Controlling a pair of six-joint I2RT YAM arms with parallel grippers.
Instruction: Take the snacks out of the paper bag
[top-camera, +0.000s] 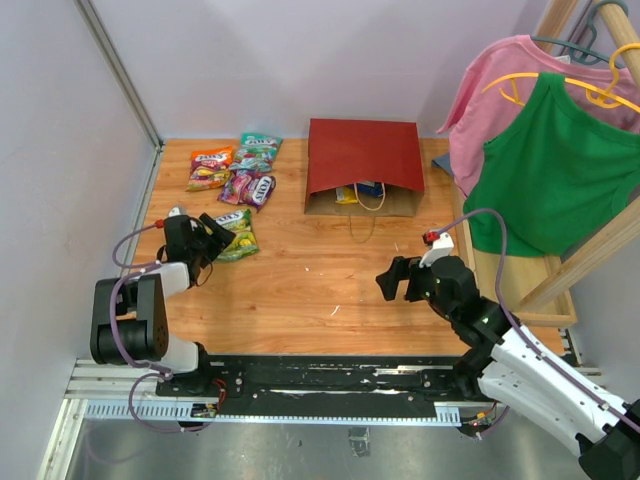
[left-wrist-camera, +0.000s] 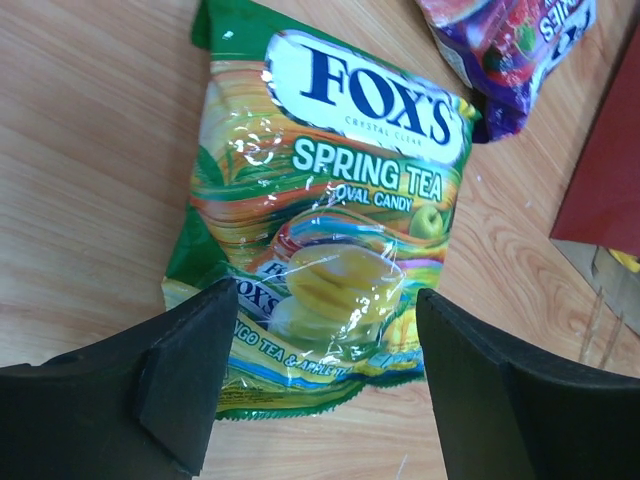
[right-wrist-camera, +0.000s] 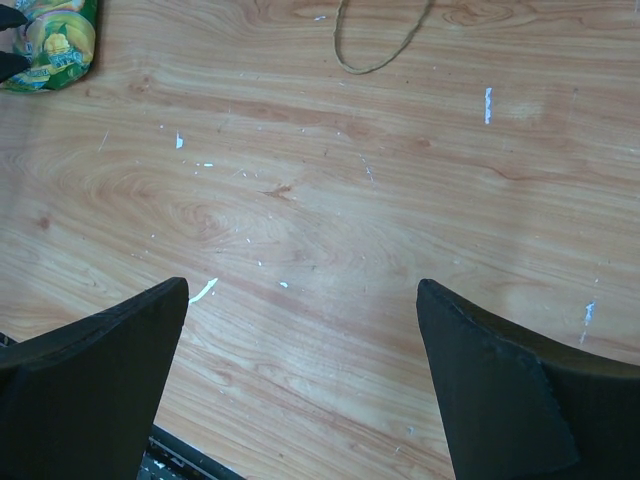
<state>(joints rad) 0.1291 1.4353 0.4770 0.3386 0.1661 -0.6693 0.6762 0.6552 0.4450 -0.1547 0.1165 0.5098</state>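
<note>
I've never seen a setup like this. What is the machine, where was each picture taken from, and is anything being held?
Two robot arms are bolted at the near edge of the table, each ending in a two-finger hand. The wide picture looks down from above; the other two come from a camera on each wrist, so the black wedges are that hand's own fingers. The left hand is open over a green candy packet; the right hand is open over bare wood. Neither holds anything. Farther back lie an orange packet, a teal packet, a purple packet and a dark red paper bag, with yellow and blue items in its mouth.
</note>
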